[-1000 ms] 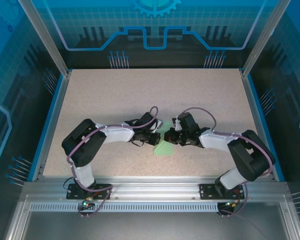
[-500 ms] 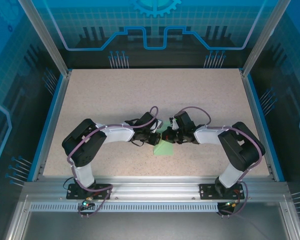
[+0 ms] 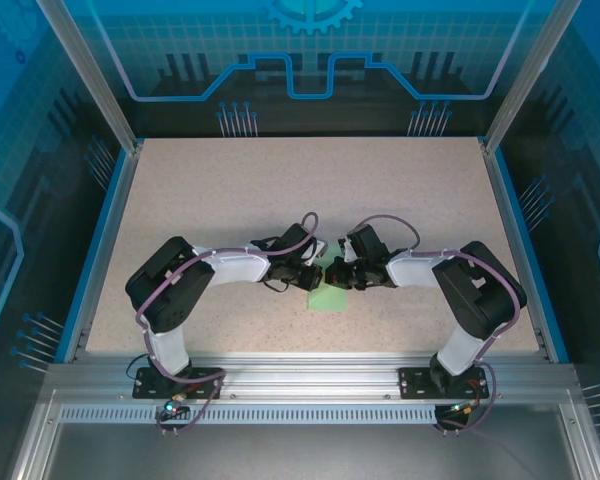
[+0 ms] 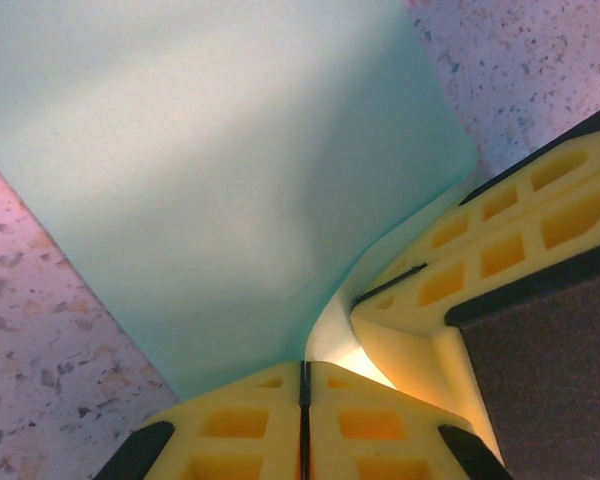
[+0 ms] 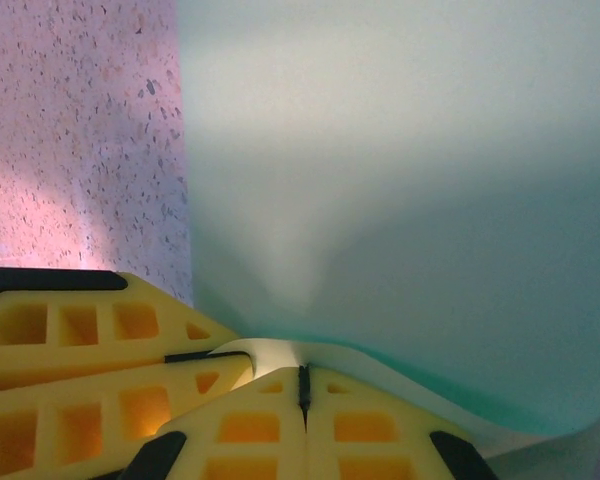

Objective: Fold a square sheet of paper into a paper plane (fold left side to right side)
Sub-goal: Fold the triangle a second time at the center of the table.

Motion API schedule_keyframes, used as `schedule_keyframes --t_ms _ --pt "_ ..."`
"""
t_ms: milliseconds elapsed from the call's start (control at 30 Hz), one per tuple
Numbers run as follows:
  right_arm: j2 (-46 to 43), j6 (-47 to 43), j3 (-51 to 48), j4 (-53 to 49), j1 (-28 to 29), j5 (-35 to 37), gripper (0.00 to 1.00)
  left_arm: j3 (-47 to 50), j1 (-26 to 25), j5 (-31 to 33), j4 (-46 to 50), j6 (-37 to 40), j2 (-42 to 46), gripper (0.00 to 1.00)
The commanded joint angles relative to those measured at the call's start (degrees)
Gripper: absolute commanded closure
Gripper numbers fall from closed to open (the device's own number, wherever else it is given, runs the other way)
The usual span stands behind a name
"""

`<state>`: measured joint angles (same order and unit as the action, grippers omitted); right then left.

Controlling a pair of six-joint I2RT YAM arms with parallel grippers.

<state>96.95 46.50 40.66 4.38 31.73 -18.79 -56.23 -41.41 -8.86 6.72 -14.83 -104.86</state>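
pale mint-green square sheet of paper (image 4: 210, 170), matte, gently curved.

The left arm (image 3: 230, 268) and right arm (image 3: 430, 272) are folded inward, elbows out, wrists held low in the middle. The left gripper (image 4: 304, 368) and right gripper (image 5: 302, 372) are set just beside each other, each pinched tight on the paper (image 4: 210, 160) edge.

- No words, numbers, labels or brand marks can be read.
- A pale blue cogwheel emblem (image 3: 313, 12) is printed on the translucent blue back panel (image 3: 180, 50), beyond the far edge of the speckled beige surface (image 3: 310, 190).
- Bright blue circuit-style lines (image 3: 290, 78) run on the same panel, between the emblem and the surface; they bear no lettering.
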Motion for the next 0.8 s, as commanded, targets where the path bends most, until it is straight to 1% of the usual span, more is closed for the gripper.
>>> schedule_keyframes --t_ms 0,100,200,300,367,433,533,600,667,767 --pt "0.6 -1.3 -0.1 -3.7 -0.2 1.7 0.98 0.0 -0.4 -0.7 3.8 1.0 -2.7 0.89" --pt "1.2 -1.2 -0.6 -3.6 -0.2 1.9 0.98 0.3 -0.4 -0.1 3.9 0.8 -1.8 0.88" --pt "1.8 -0.9 -1.3 -3.2 -0.2 2.0 0.98 0.6 -0.3 0.8 4.1 0.0 0.2 0.83" --pt "1.8 -0.6 -2.2 -3.0 -0.2 2.3 0.98 0.6 0.1 1.6 4.8 -1.8 2.6 0.8" --pt "1.6 -0.5 -2.6 -2.9 -0.2 2.5 0.98 0.7 0.6 2.2 5.3 -2.6 4.5 0.75" --pt "1.3 -0.5 -2.9 -2.9 -0.3 2.7 0.98 1.1 1.3 3.0 6.2 -3.5 6.6 0.68" --pt "1.2 -0.6 -3.0 -3.0 -0.3 2.6 0.98 2.6 2.4 2.6 7.0 -4.4 10.1 0.62" --pt "1.2 -0.6 -2.9 -2.9 -0.3 2.5 0.98 3.8 3.0 1.4 7.0 -5.2 12.5 0.6" --pt "1.3 -0.6 -2.7 -2.9 -0.3 2.3 0.98 5.0 3.1 -1.2 6.6 -5.7 14.5 0.61" --pt "1.3 -0.6 -2.5 -2.9 -0.2 2.1 0.98 6.9 3.1 -8.3 4.8 -7.2 15.8 0.62"
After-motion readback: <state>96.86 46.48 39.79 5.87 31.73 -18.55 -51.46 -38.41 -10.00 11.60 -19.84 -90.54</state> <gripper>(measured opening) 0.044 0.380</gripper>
